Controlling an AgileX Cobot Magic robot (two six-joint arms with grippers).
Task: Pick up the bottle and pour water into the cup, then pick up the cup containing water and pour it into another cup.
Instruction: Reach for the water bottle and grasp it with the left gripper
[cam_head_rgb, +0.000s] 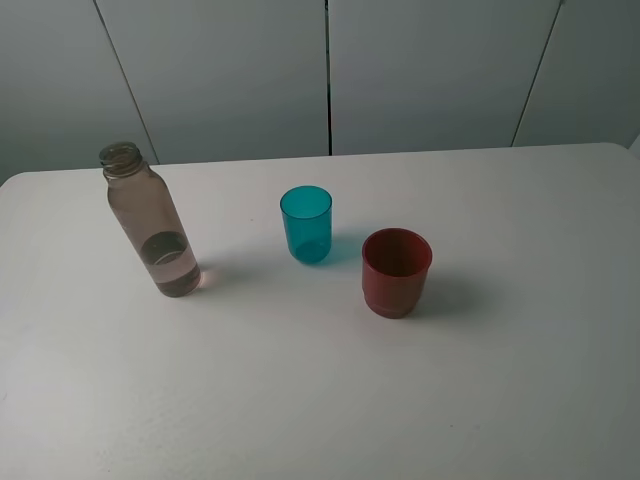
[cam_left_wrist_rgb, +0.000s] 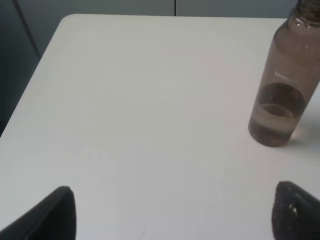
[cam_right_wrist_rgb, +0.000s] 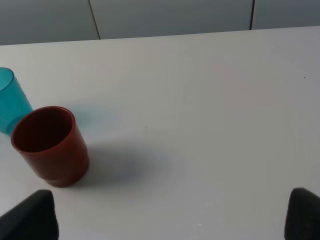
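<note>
Overhead view: white table (cam_head_rgb: 300, 400), three task items, all upright. The bottle (cam_head_rgb: 150, 225) stands at 10 o'clock from table centre, neck uncapped, with clear water filling roughly its lowest quarter. The cup (cam_head_rgb: 306, 225), translucent teal, stands near 12 o'clock from centre, well apart from the bottle, which is at its 9 o'clock. Another cup (cam_head_rgb: 396, 272), dark red with a stepped base, sits at 4 o'clock of the teal one, near it but not touching. Grey wall panels (cam_head_rgb: 430, 70) run behind the table's far edge at 12 o'clock. No arm shows in this view.

Left wrist view: left gripper (cam_left_wrist_rgb: 175, 215) is wide open with nothing between the jaws. Only its dark fingertips (cam_left_wrist_rgb: 55, 215) show, over bare tabletop. The bottle (cam_left_wrist_rgb: 282, 95) is ahead of it, off toward one fingertip, not touched. The table's rounded corner (cam_left_wrist_rgb: 67, 20) is visible beyond.

Right wrist view: right gripper (cam_right_wrist_rgb: 167, 217) is also spread wide and holding nothing, fingertips (cam_right_wrist_rgb: 30, 217) dark, above the table. The red cup (cam_right_wrist_rgb: 50, 145) stands ahead near one fingertip, clear of it, mouth up, inside looks dark. The teal cup (cam_right_wrist_rgb: 11, 100) is just behind it, partly cut off by the frame edge.
</note>
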